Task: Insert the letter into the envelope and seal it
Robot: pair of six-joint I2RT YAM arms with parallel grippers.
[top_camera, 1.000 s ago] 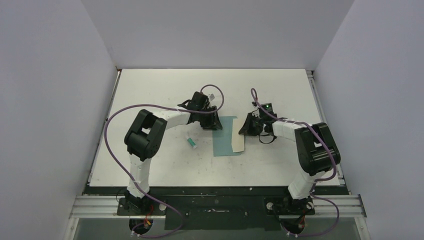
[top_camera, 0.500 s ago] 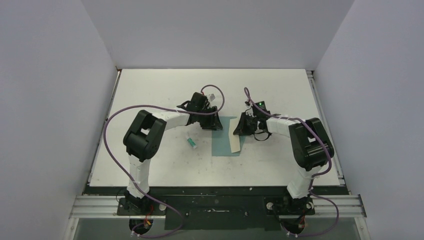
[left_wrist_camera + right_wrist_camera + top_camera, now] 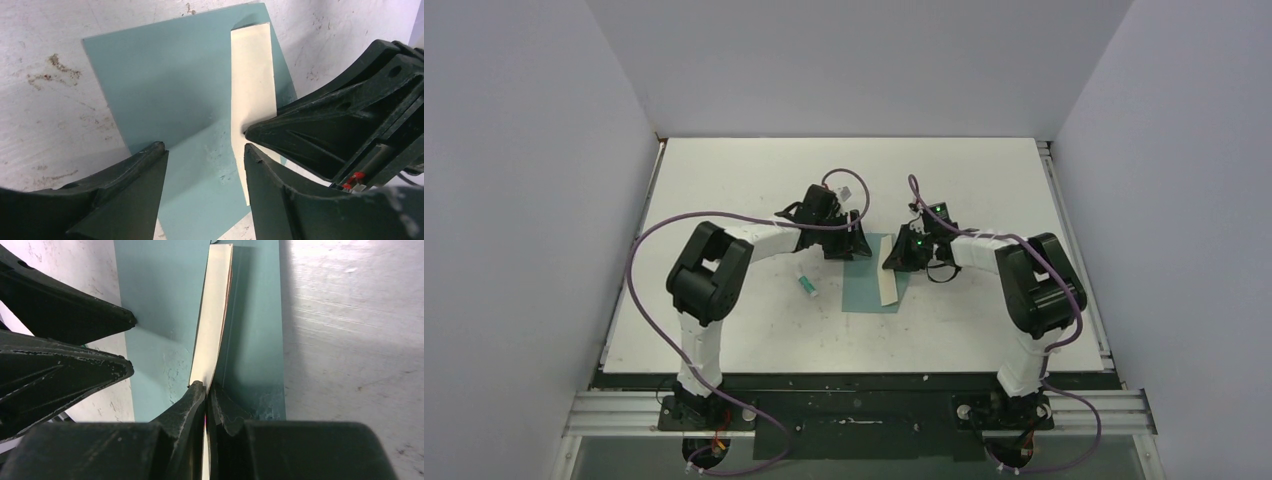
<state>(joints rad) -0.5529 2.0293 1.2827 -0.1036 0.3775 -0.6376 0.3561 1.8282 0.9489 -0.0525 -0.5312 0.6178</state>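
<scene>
The teal envelope (image 3: 862,292) lies flat on the table, also seen in the left wrist view (image 3: 170,85) and the right wrist view (image 3: 160,290). The letter (image 3: 890,287) stands tilted on edge over the envelope's right part, its cream side showing (image 3: 252,75) (image 3: 212,315). My right gripper (image 3: 900,258) (image 3: 205,386) is shut on the middle of the letter's long edge. My left gripper (image 3: 849,246) (image 3: 204,149) is open at the envelope's far left corner, fingers apart with the envelope's surface and the letter's edge beneath. Both grippers' tips are close together.
A small white-and-green glue tube (image 3: 806,284) lies on the table left of the envelope. Grey walls enclose the white table (image 3: 754,180) on three sides, and purple cables loop off both arms.
My right gripper has carried the letter leftward over the envelope, tipping it more upright. The left gripper's jaws have widened, and the envelope has slid slightly left.
</scene>
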